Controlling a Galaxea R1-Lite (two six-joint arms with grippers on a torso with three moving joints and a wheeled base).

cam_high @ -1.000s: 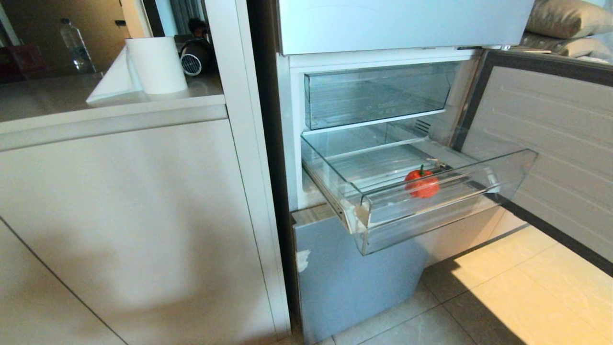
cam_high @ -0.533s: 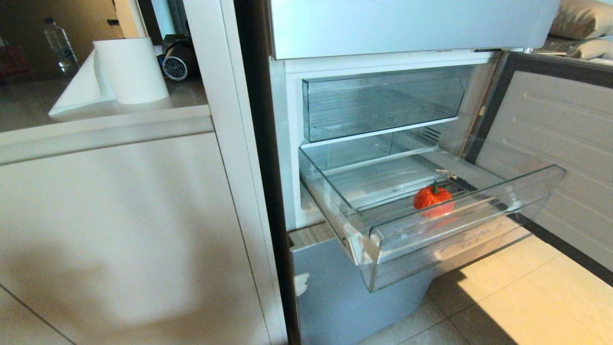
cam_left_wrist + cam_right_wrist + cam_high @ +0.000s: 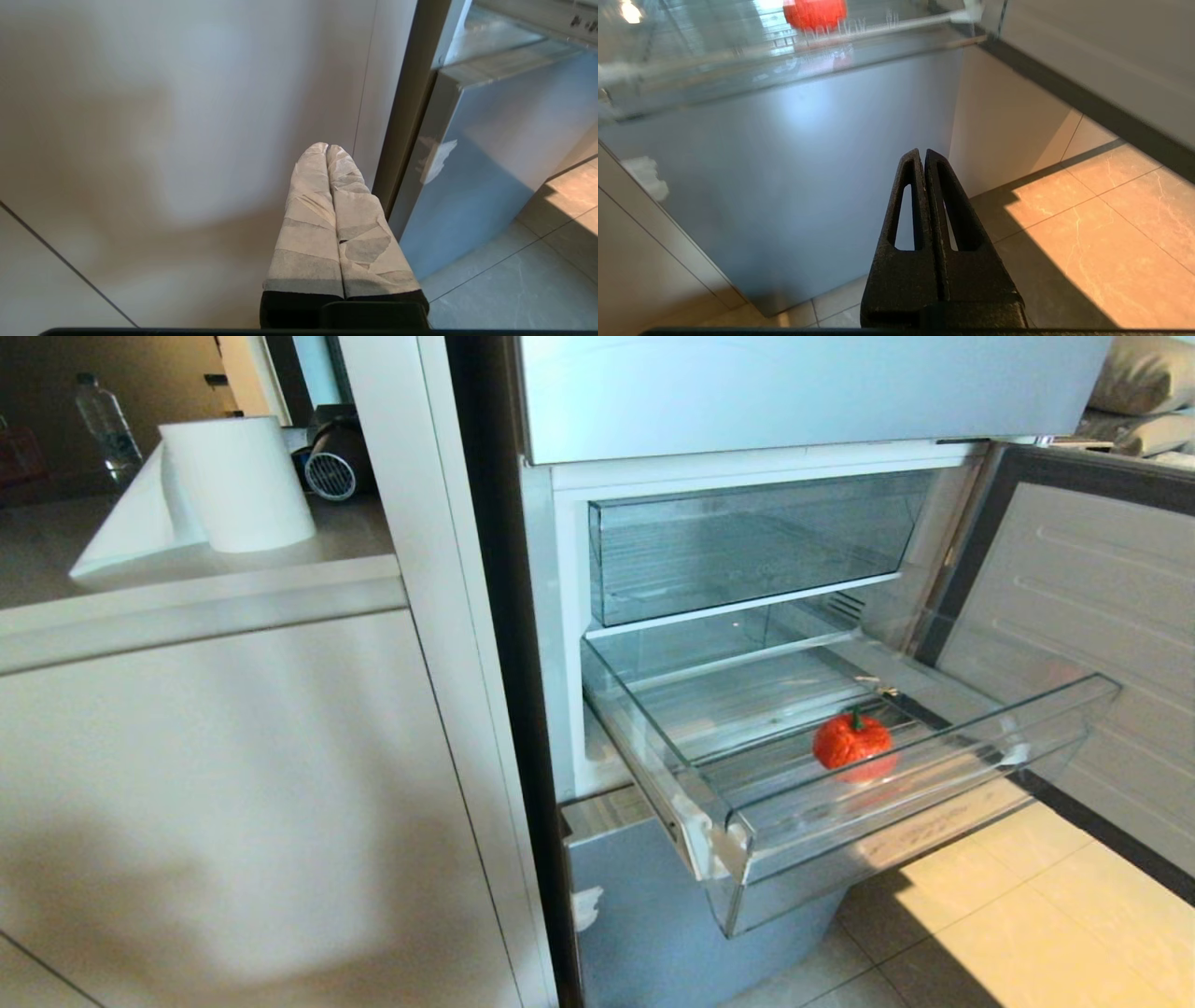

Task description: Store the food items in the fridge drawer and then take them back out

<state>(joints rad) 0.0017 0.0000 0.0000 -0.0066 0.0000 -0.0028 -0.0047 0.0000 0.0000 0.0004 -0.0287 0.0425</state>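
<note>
Pulled wide out of the fridge: clear fridge drawer [image 3: 934,784], red-orange fruit [image 3: 851,744] lying near its front wall. Below and in front of it, down by the floor tiles: right hand [image 3: 924,156], fingers pressed together, nearer. Left hand [image 3: 326,149], likewise closed, facing the cabinet panel; no fruit visible there.

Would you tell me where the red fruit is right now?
In the head view, the red fruit sits inside the pulled-out fridge drawer, toward its right front, near the open door.
</note>
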